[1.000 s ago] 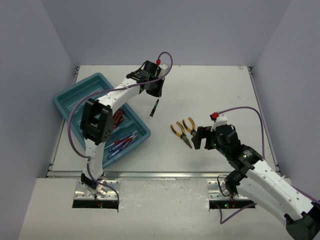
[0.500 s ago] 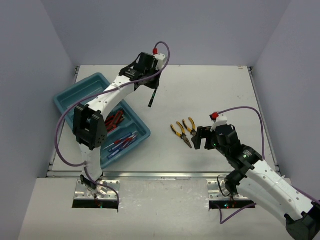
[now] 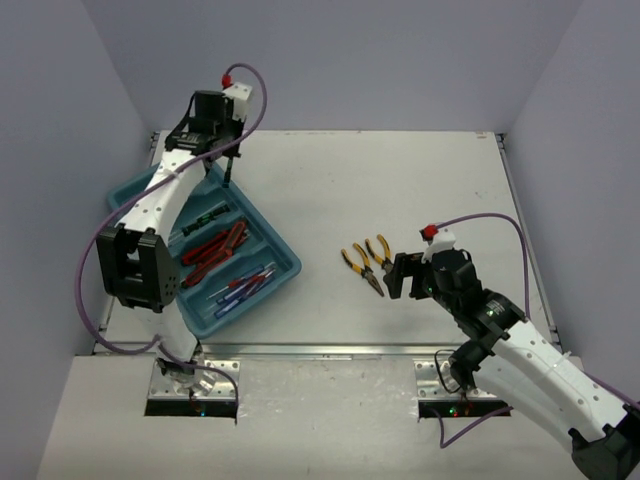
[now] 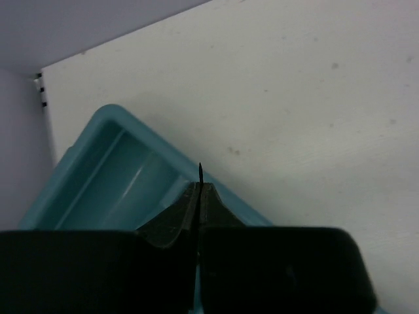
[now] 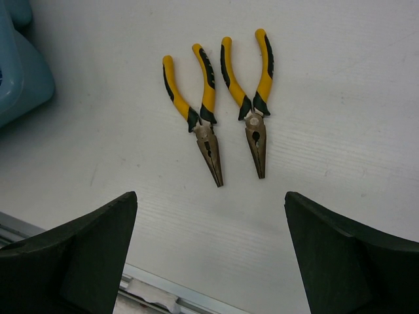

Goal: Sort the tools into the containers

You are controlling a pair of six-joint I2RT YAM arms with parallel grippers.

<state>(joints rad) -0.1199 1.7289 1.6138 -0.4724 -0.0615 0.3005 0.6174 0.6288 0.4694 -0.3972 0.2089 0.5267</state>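
Over the far corner of the teal tray (image 3: 285, 252), the left tool (image 3: 228, 160) is pressed together on a thin black-green screwdriver (image 3: 228, 178). In the left wrist view the screwdriver's dark tip pokes out between the shut fingers (image 4: 173, 222), just above the tray's rim. The screwdriver is carried by its shaft and is not yet laid in a compartment.

Inside the tray, three sorted groups are seen. Blue-handled screwdrivers (image 3: 245, 285) lie in the compartment nearest the tray's right wall. Red-handled cutters (image 3: 215, 245) lie in the one beside it, and black-green screwdrivers (image 3: 205, 215) lie in the next. The fourth compartment is largely hidden by the left arm, so its contents cannot be told.

Well to the right of the tray, two yellow-handled pliers (image 3: 370, 262) are left on the white surface (image 3: 420, 180). They lie side by side with their noses toward the near edge. The right tool (image 3: 400, 275) is spread wide just beyond them on the side away from the tray. Nothing is held in it, and in the right wrist view both pliers are framed between its fingers.

The task is judged to be mostly done. The carried screwdriver is to be dropped beside its fellows, and the two pliers are to be brought across to the tray. No other loose items are seen outside the tray.
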